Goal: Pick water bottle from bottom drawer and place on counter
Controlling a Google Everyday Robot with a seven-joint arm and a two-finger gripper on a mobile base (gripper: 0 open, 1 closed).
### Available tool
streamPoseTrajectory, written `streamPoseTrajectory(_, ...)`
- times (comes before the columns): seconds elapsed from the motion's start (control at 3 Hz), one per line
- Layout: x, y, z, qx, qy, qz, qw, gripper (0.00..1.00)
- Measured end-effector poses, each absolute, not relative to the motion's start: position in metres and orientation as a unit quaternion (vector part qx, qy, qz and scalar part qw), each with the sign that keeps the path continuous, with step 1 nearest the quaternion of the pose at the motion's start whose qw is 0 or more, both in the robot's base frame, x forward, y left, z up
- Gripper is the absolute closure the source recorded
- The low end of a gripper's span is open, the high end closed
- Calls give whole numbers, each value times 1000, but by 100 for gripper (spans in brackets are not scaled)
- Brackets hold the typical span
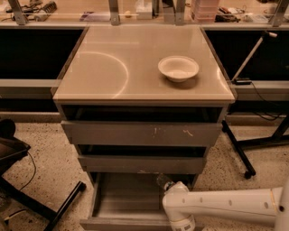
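Observation:
The bottom drawer [122, 198] stands pulled open under the two shallower drawers, its grey interior showing. The water bottle [164, 182], small and clear, shows at the drawer's back right, just above my arm's white wrist. My gripper [183, 224] is at that wrist's upper end, over the drawer's back right part, holding the bottle. Part of my arm is cut off by the frame. The beige counter [113, 67] tops the cabinet, with a faint arc mark on its left.
A white bowl [178, 68] sits on the counter's right side. The two upper drawers [140, 133] stand slightly open. A black chair base [27, 189] is at the left, a black stand leg [237, 153] at the right. A cluttered bench [144, 11] runs behind.

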State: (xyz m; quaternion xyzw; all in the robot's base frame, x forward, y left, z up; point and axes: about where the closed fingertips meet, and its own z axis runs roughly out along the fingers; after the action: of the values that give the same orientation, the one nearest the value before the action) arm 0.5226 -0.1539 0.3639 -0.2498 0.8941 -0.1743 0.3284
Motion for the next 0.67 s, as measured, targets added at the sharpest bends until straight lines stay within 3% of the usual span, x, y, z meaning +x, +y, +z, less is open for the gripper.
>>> streamPoseTrajectory(0.67,444,-153,513,-206,877,-265,345,100)
